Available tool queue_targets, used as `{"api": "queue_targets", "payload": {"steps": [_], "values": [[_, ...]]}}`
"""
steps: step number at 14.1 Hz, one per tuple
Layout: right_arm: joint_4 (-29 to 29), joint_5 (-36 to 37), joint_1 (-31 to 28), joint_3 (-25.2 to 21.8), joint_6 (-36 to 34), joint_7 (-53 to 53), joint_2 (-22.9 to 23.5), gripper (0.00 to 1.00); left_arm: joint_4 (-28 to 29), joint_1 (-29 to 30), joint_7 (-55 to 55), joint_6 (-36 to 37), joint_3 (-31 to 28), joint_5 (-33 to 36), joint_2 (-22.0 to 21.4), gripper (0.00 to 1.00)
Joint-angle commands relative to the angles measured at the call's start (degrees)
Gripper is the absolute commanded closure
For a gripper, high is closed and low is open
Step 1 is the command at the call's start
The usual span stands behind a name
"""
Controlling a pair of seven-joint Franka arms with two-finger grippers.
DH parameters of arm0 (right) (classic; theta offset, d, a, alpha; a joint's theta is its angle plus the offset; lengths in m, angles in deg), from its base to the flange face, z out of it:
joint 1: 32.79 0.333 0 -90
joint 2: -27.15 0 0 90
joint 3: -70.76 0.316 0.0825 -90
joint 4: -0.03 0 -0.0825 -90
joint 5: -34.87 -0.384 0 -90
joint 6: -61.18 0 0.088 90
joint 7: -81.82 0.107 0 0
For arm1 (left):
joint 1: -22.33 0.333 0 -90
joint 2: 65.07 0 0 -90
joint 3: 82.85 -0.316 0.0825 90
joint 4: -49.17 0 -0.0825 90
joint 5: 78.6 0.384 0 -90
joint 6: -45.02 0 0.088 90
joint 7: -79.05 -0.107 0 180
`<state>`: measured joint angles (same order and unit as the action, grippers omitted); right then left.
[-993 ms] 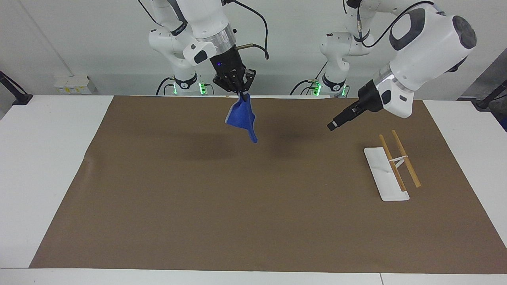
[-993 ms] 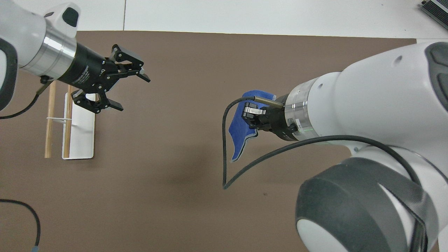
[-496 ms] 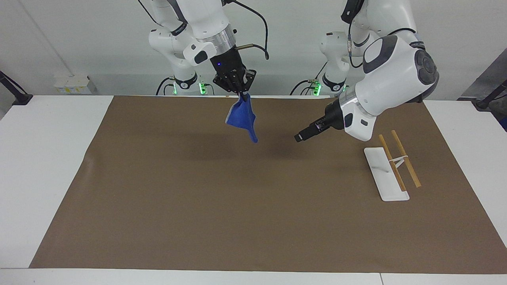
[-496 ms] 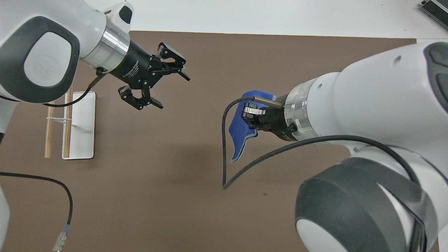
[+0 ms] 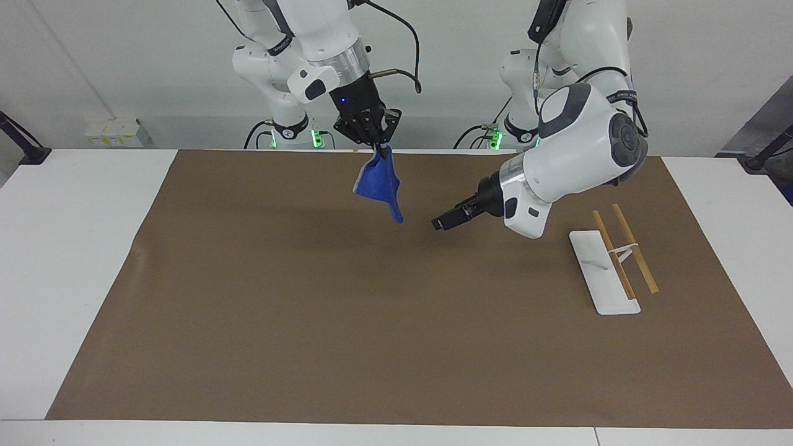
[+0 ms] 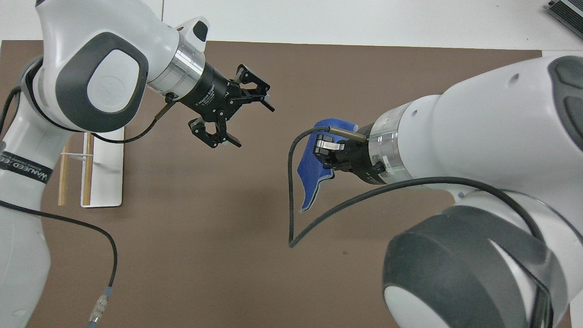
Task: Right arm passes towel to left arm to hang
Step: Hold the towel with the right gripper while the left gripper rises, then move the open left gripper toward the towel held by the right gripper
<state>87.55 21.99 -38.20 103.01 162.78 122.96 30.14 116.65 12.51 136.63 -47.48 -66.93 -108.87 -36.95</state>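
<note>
Handover step, towel (image 5: 376,181) not yet passed: the right hand (image 5: 368,133) is clenched on the towel's top corner and holds it hanging in the air above the brown mat (image 5: 310,322), with the left hand (image 5: 447,220) at about 4 o'clock from it in the facing view, fingers spread and clear of the cloth. Next move, as judged: left hand closes the remaining gap and grips the lower cloth before the right lets go; the rack (image 5: 610,263) waits toward the left arm's end of the table (image 5: 68,260). Writing: "WANJEED" partly legible on the left arm's band; wrist lettering unreadable.
</note>
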Motion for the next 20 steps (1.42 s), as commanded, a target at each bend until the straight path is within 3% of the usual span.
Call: {"api": "queue_targets", "payload": {"steps": [1, 11, 20], "values": [[0.2, -1.4, -0.4, 0.5, 0.0, 1.0, 0.0, 1.00, 0.9, -1.0, 1.0, -1.1, 0.1, -1.6, 0.4, 0.00], [1.7, -3.8, 0.0, 0.5, 5.3, 6.8, -0.3, 1.00, 4.6, -4.1, 2.2, -6.8, 0.2, -5.5, 0.6, 0.00], [1.6, -6.7, -0.4, 0.4, 6.0, 8.4, -0.1, 1.00, 4.4, -6.3, 2.0, 1.7, 0.3, -4.6, 0.3, 0.00]]}}
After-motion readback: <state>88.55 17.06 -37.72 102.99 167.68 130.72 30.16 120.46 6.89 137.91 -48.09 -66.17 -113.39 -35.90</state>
